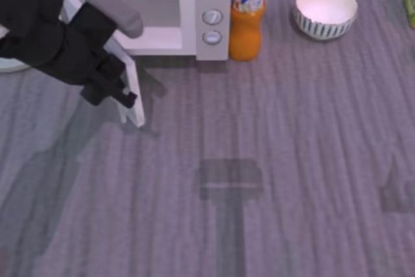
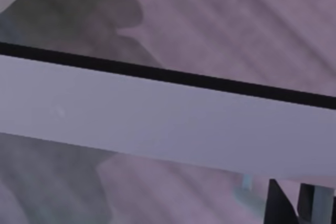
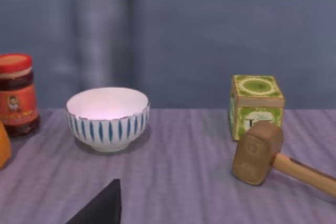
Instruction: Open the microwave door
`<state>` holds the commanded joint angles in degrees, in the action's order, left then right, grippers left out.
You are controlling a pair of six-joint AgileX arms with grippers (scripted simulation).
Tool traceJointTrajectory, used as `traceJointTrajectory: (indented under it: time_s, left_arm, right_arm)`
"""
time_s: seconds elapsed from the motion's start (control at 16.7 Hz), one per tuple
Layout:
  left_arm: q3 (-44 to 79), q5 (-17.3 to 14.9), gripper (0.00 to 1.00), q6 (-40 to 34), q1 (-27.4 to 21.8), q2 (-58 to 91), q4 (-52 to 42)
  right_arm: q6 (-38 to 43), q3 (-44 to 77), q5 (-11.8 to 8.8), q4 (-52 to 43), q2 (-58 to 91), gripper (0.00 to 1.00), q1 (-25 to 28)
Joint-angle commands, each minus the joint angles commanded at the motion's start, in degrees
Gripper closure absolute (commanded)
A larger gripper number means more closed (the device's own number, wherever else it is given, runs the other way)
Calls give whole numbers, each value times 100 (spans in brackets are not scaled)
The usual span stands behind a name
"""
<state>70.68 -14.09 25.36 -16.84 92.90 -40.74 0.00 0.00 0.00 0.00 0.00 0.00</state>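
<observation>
Microwave (image 1: 165, 14): white, boxy, hard-edged, sitting at about 11 o'clock on the bench (image 1: 272, 180), near the far edge. Two round silver knobs stacked on the front panel's right end. Cavity is exposed, pale and smooth inside.

Microwave door (image 1: 130, 89): flat white panel, swung out from the left side of the box toward the near side, seen almost edge-on from above. In the left wrist view it fills the middle as a broad pale band with a thin black strip along one edge.

Left gripper (image 1: 117, 92): black, angular, right against the door's outer end at roughly 9 o'clock. Cannot tell how its jaws stand. Right gripper: only a dark wedge shows in its own wrist view; jaws not readable.

Bench surface: grey-purple, streaked wood grain.

Others, one each: orange bottle (image 1: 248, 11), glossy, touching the microwave's right side; white bowl (image 1: 326, 10) with blue stripes; red-lidded jar (image 3: 17, 95); green box (image 3: 256, 106); wooden mallet (image 3: 275, 158).
</observation>
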Motion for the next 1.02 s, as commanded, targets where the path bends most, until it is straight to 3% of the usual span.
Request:
traceJointTrajectory:
  time_s: [0.42, 1.02]
  left_arm:
    - [-64, -431, 100, 940, 406, -97, -291]
    - [-65, -456, 100, 993, 428, -107, -304]
  right_arm:
    - [0, 0, 0, 0, 0, 0, 0]
    - [0, 0, 0, 0, 0, 0, 0]
